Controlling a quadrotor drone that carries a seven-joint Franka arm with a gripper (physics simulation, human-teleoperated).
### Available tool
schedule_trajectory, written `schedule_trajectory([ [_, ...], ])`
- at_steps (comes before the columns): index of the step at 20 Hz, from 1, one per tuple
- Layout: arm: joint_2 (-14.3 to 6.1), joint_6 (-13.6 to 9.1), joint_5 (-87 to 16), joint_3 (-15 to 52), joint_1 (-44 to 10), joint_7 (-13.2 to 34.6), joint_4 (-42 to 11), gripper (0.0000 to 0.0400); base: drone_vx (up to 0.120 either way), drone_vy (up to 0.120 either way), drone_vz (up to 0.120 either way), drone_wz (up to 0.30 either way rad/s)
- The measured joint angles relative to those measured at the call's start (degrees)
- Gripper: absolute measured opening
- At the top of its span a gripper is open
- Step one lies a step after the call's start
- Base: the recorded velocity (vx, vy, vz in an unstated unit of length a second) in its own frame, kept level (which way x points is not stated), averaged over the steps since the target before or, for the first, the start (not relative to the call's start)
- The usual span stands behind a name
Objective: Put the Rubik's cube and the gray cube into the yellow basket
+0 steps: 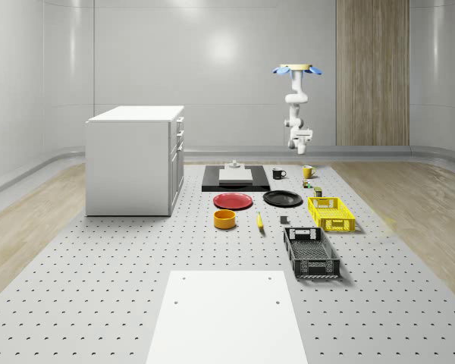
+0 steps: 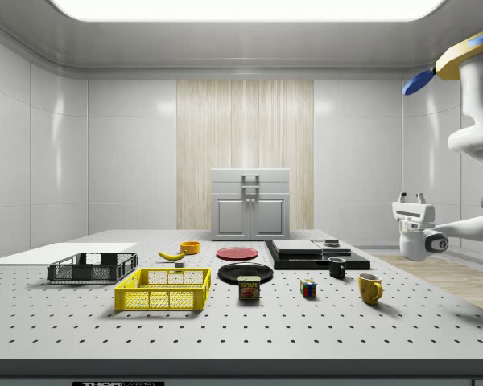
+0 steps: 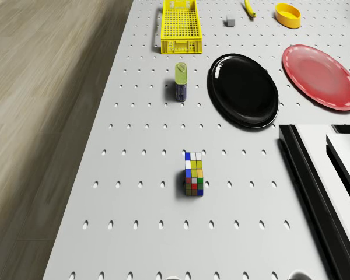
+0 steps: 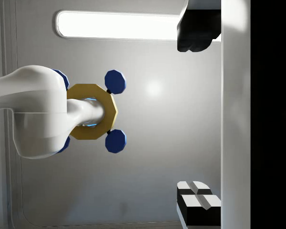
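The Rubik's cube [image 3: 193,174] [image 2: 308,289] [image 1: 307,183] lies on the perforated table, close to the edge by the wooden floor. A small gray cube [image 3: 230,22] [image 1: 283,221] sits beside the yellow basket [image 3: 179,45] [image 1: 332,224] [image 2: 161,300], which holds nothing. The drone [image 1: 296,70] [image 4: 91,112] hovers high over the table's far end, behind the mugs. Its arm hangs down and the gripper [image 2: 410,197] [image 1: 301,135] [image 4: 198,117] is turned upward, open, with nothing between its fingers [image 4: 196,31]. It is well above and clear of both cubes.
Between the Rubik's cube and the basket stands a Spam can [image 3: 181,81]. Nearby are a black plate [image 3: 243,90], red plate [image 3: 321,76], orange bowl [image 3: 287,14], banana [image 3: 248,7] and two mugs [image 2: 369,287]. Further off: black slab [image 1: 235,178], black crate [image 1: 311,254], white cabinet [image 1: 136,159].
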Motion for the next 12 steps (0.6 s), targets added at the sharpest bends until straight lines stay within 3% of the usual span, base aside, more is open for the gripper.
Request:
schedule_trajectory([
  [4,-0.13,0.18,-1.29,0.92,-0.29,0.17,-0.15,0.04,0.12,0.12,0.0,0.0],
  [12,-0.53,0.65,-8.8,6.25,-1.93,1.17,-1.03,0.04,0.12,0.005,0.0,0.0],
])
